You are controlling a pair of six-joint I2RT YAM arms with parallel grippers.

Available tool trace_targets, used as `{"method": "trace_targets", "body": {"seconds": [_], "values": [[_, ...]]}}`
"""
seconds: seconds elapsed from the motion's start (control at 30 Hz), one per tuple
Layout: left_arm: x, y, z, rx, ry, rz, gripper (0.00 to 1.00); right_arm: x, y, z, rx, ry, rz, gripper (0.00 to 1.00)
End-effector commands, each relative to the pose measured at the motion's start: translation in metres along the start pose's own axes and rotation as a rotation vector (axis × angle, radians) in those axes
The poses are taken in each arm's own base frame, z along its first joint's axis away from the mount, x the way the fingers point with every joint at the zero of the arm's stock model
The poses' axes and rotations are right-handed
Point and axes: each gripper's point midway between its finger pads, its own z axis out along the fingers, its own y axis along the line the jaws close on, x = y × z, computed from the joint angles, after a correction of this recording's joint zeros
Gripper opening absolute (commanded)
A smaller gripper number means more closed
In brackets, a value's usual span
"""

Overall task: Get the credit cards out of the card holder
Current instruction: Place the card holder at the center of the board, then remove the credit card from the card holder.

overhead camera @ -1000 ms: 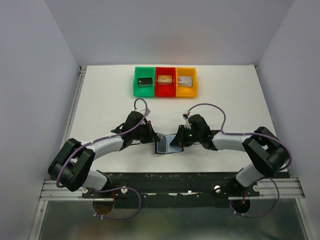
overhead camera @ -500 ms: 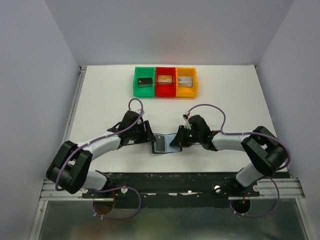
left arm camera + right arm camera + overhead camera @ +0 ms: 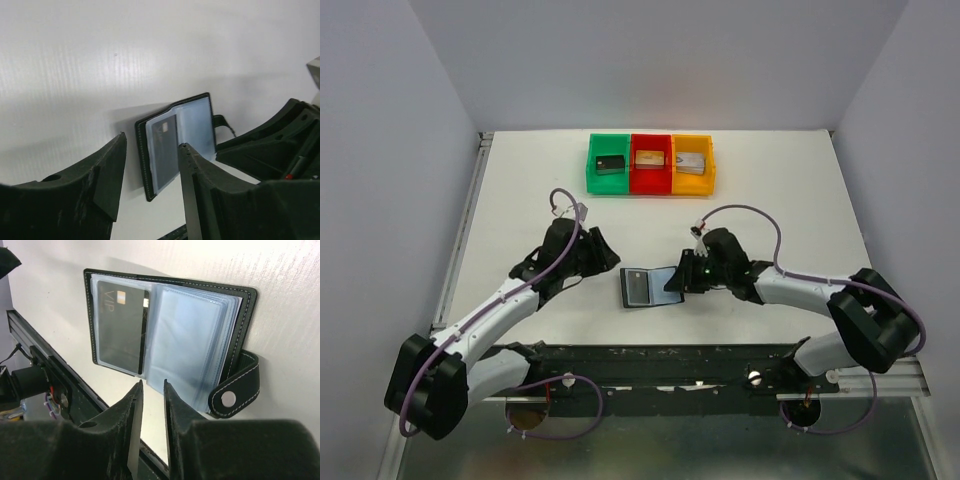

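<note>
Card holder lies open between my grippers, with the black card in its sleeve.

My right gripper hangs over the holder's near edge, fingers almost together with a slim, empty gap. My left gripper stands just off the other side, fingers spread and empty. The card sits just beyond my right fingertips, slightly left. I'd pin the cover with the left, then pinch the card's exposed edge and draw it along the sleeve rather than upward, or the whole holder may lift.
</note>
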Motion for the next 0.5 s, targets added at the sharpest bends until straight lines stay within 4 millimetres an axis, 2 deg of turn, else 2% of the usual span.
{"method": "trace_targets", "body": {"seconds": [0.0, 0.13, 0.23, 0.33, 0.47], "values": [[-0.004, -0.036, -0.004, 0.178, -0.017, -0.046, 0.54, -0.016, 0.010, -0.016, 0.015, -0.039, -0.054, 0.32], [0.013, -0.060, -0.002, 0.266, 0.030, -0.017, 0.51, -0.026, 0.042, -0.023, -0.093, -0.038, -0.088, 0.32], [0.030, -0.068, 0.005, 0.287, 0.069, 0.003, 0.48, -0.030, 0.064, -0.022, -0.163, -0.020, -0.108, 0.31], [0.047, -0.065, 0.014, 0.272, 0.106, 0.008, 0.44, -0.029, 0.071, -0.015, -0.194, 0.004, -0.096, 0.30], [0.064, -0.046, 0.024, 0.216, 0.131, -0.009, 0.38, -0.022, 0.063, -0.002, -0.193, 0.037, -0.063, 0.29]]}}
